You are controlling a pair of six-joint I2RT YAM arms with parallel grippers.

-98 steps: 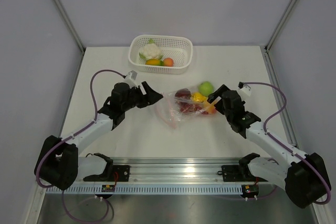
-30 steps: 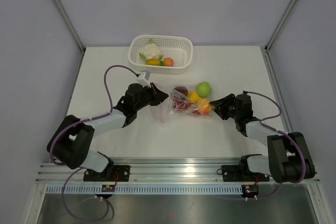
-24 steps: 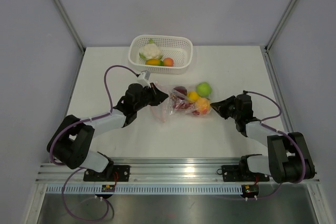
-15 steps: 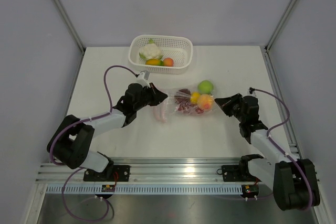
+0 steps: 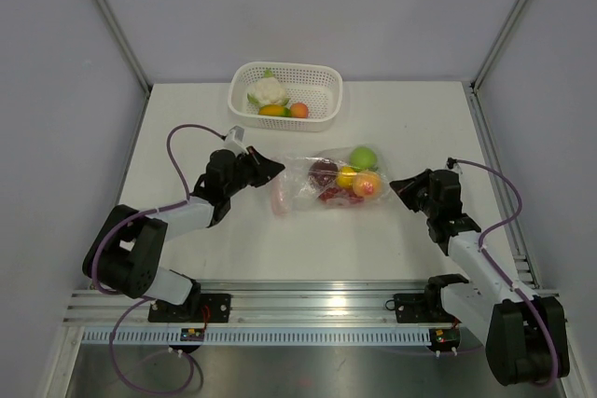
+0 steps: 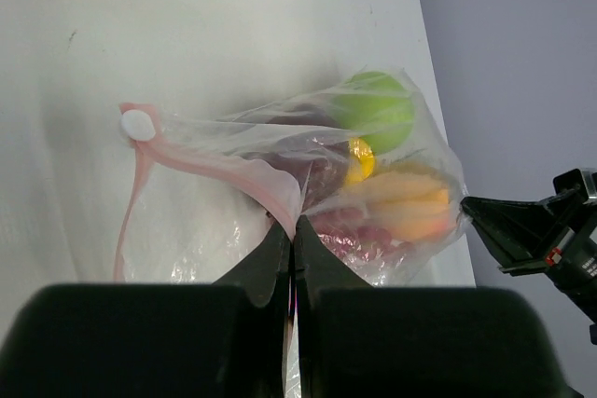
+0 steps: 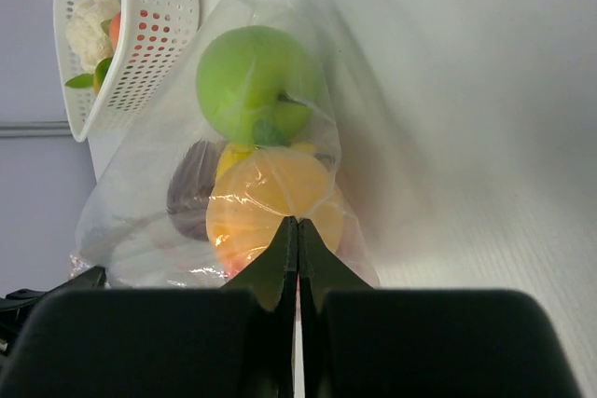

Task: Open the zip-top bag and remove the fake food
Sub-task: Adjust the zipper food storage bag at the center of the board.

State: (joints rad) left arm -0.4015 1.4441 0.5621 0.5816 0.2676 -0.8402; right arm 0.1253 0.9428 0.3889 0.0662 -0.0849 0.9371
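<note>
The clear zip-top bag (image 5: 317,185) lies mid-table, stretched between both arms. Inside it is fake food: a green apple (image 5: 364,157), an orange-peach piece (image 5: 366,185), a yellow piece (image 5: 347,174) and a dark red piece (image 5: 324,171). My left gripper (image 5: 273,168) is shut on the bag's pink zip strip (image 6: 224,167), just past the white slider (image 6: 138,124). At the opposite end, my right gripper (image 5: 393,184) is shut, its tips (image 7: 297,221) pinching the bag's film over the orange-peach piece (image 7: 270,198), below the green apple (image 7: 256,81).
A white perforated basket (image 5: 322,90) stands at the back, holding a cauliflower (image 5: 269,90), an orange piece (image 5: 272,110) and a peach-coloured one (image 5: 298,110). Grey walls enclose the table on three sides, and a metal rail runs along the near edge.
My right gripper closed on the bag's end and drew back to the right. The left gripper closed on the zip strip, and the bag now lies stretched out.
</note>
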